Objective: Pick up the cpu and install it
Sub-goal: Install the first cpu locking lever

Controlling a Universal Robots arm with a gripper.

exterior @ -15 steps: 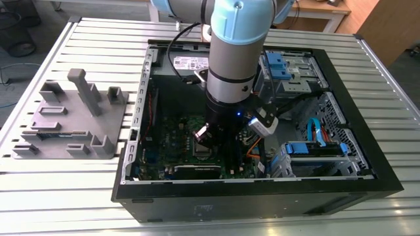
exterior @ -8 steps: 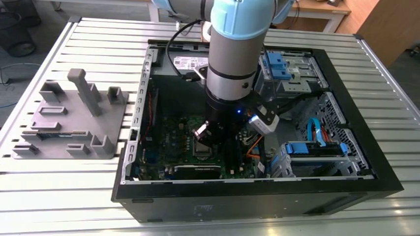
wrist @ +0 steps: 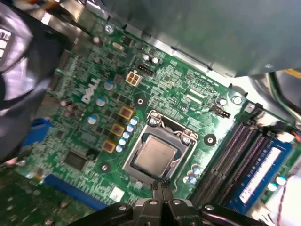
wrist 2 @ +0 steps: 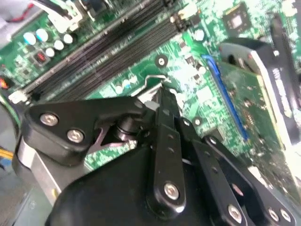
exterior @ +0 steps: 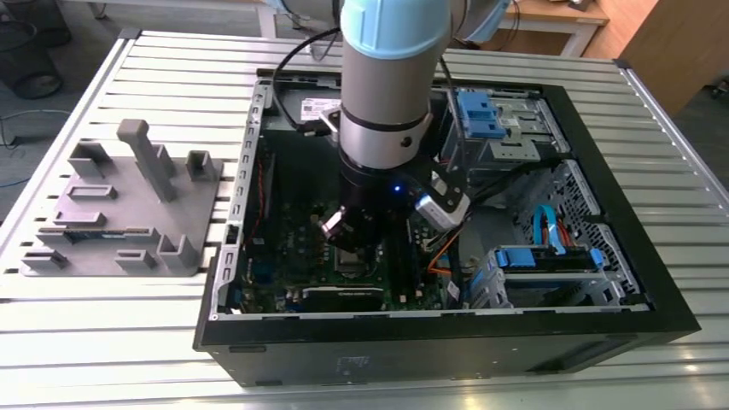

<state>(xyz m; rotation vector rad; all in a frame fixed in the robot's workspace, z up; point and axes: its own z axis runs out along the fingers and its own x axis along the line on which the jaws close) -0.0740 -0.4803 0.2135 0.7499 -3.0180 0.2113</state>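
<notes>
Sitting in the socket [wrist: 157,153], the cpu [wrist: 154,155] looks light, stiff, fragile; edges suit gripping. Jaws clenched, empty, just beside it.

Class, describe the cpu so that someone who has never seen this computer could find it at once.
Start at the open black case and look down at the green motherboard inside. Near its middle sits a rectangular metal socket frame. The cpu is the flat, plain silver-grey square lying within that frame, smooth where everything around it is studded with small parts.
</notes>
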